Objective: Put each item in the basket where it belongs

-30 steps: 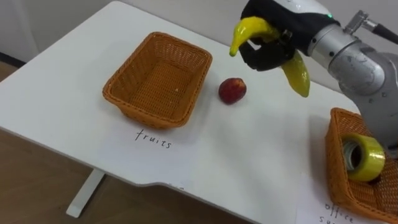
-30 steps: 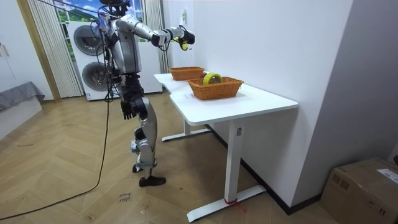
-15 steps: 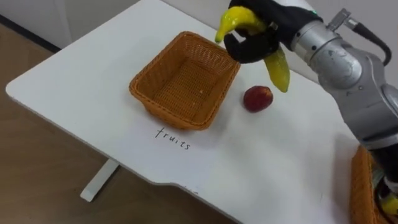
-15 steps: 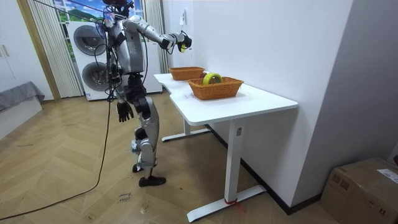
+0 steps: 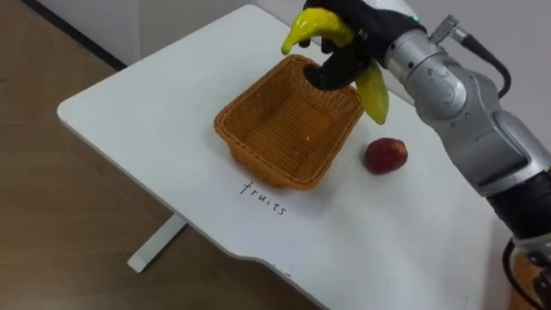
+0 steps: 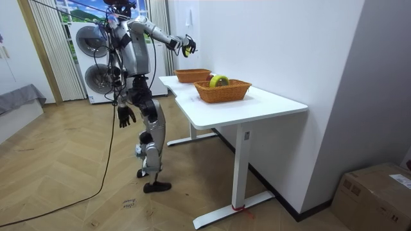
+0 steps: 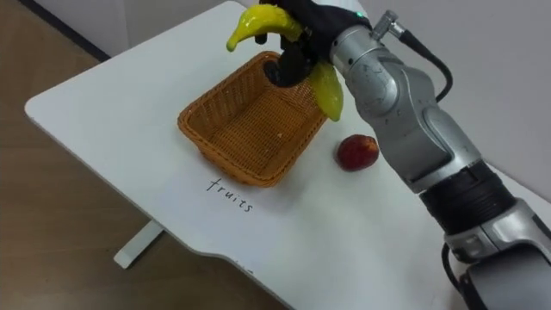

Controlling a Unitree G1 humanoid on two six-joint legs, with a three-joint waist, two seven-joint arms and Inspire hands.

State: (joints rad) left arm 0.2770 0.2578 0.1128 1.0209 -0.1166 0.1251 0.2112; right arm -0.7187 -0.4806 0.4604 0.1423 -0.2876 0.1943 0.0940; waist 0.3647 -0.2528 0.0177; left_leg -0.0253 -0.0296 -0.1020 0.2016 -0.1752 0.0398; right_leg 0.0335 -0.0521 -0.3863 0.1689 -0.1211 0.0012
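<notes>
The right hand (image 5: pixel 343 58) is clenched around a yellow banana (image 5: pixel 372 90), held in the air over the far rim of a wicker basket (image 5: pixel 258 159). One end of the banana curves up and out above the hand. The other end points down past the basket's far right corner, clear of the weave.

The basket stands on the white bench (image 5: pixel 155 103). On the bench top just in front of it, the handwritten word "fruits" (image 5: pixel 263 196) can be read in dark pen. A red round fruit (image 5: pixel 385 155), perhaps an apple or a peach, lies on the bench just beside the basket's right side, apart from it.

In the room view the robot stands on the wooden floor at the far end of the bench, its right arm stretched out over the far basket with the banana showing yellow in the hand. The left hand (image 6: pixel 126 115) hangs at its side below hip level, holding nothing. It is small in this view, but its fingers seem loose and released.

A second wicker basket (image 6: pixel 223 93) sits nearer the camera on the same bench, with a roll of yellow tape (image 6: pixel 219 81) in it. Two stacked washing machines (image 6: pixel 96 42) stand behind the robot.
</notes>
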